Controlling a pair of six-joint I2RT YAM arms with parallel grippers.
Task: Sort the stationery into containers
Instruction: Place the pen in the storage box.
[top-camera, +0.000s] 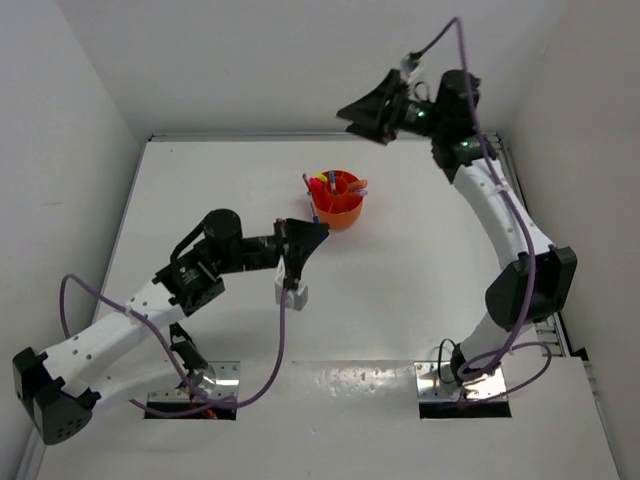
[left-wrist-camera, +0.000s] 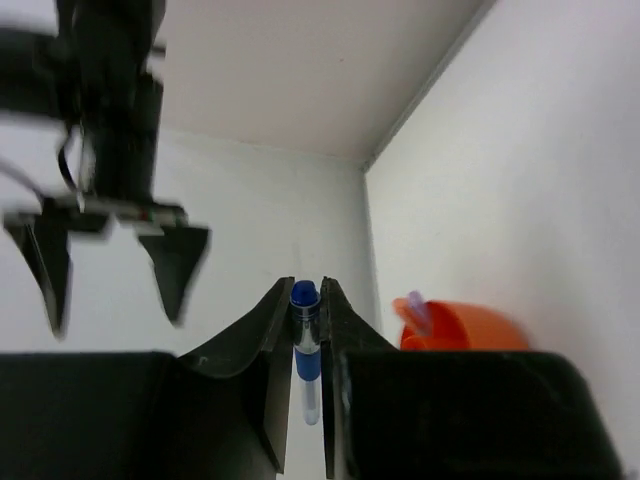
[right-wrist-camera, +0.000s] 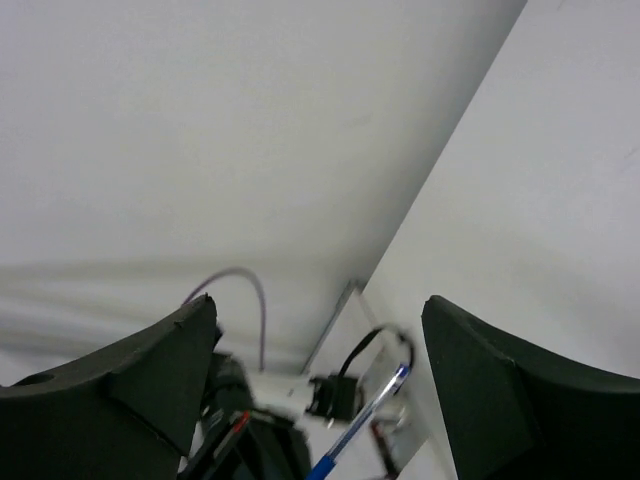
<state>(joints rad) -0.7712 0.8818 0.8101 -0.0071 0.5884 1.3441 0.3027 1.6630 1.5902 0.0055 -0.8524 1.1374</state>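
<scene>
Pen (left-wrist-camera: 306, 345), blue, pinched in left hand (left-wrist-camera: 307, 288), orange tub (left-wrist-camera: 470, 325) nearby

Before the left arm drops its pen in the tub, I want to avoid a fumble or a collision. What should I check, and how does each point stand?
1. Grip: the left gripper is shut on the blue pen: ok.
2. Pen lies along the fingers, not crosswise: ok.
3. The right gripper is open and empty: ok.
4. Right gripper is away from the orange tub, up near the back wall: ok.
5. Pen above the tub's opening: not ok; the left gripper is beside the tub.
6. Free compartment: ok; other pens stand in the back of the tub, and the front compartments look empty.
</scene>
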